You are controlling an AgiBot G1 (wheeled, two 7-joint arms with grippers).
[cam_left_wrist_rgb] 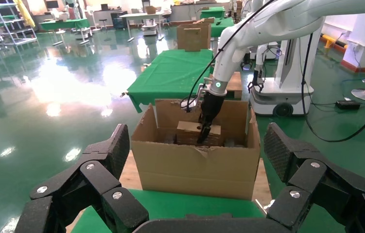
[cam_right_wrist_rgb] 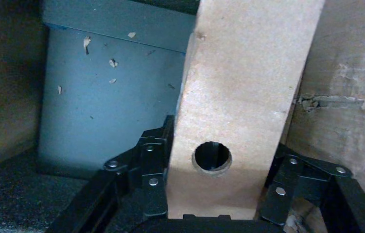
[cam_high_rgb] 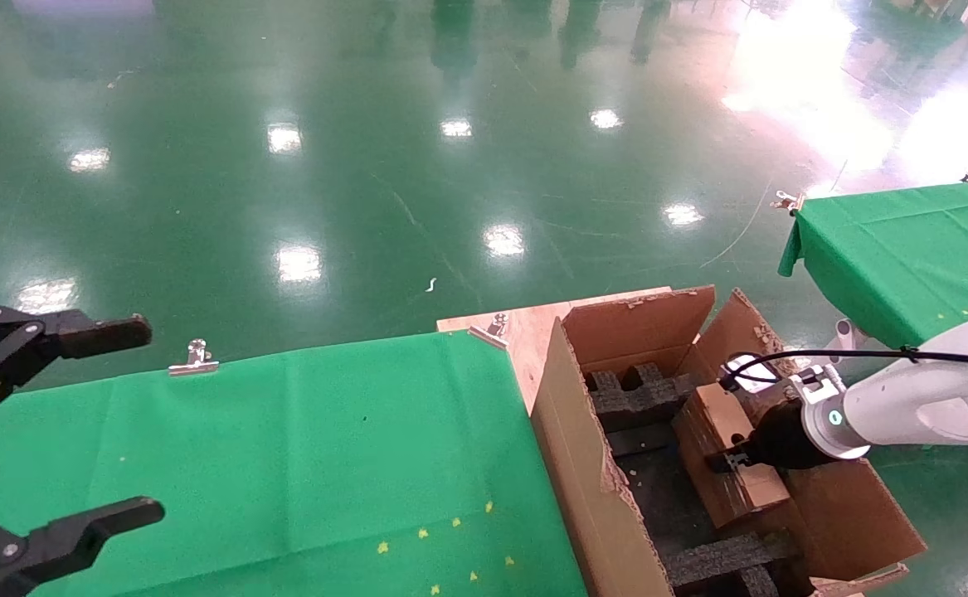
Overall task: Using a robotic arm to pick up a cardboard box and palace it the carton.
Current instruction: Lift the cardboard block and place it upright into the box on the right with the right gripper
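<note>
Head view: right gripper (cam_high_rgb: 728,458) clamps box (cam_high_rgb: 728,452) low right inside carton (cam_high_rgb: 591,497), may snag foam (cam_high_rgb: 641,398); left-wrist view: left gripper (cam_left_wrist_rgb: 197,194) idle, spread wide, frame bottom; right-wrist view: box (cam_right_wrist_rgb: 241,97) centre, wall (cam_right_wrist_rgb: 350,97) rub could skew it.

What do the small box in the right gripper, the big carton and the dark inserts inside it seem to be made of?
The cardboard box, held in the right gripper: matte brown cardboard, with a round punched hole.
The carton: corrugated cardboard, its edges torn and ragged.
The inserts: probably black foam, coarse and porous-looking with notched blocks.
The left gripper is parked open over the green-covered table.
</note>
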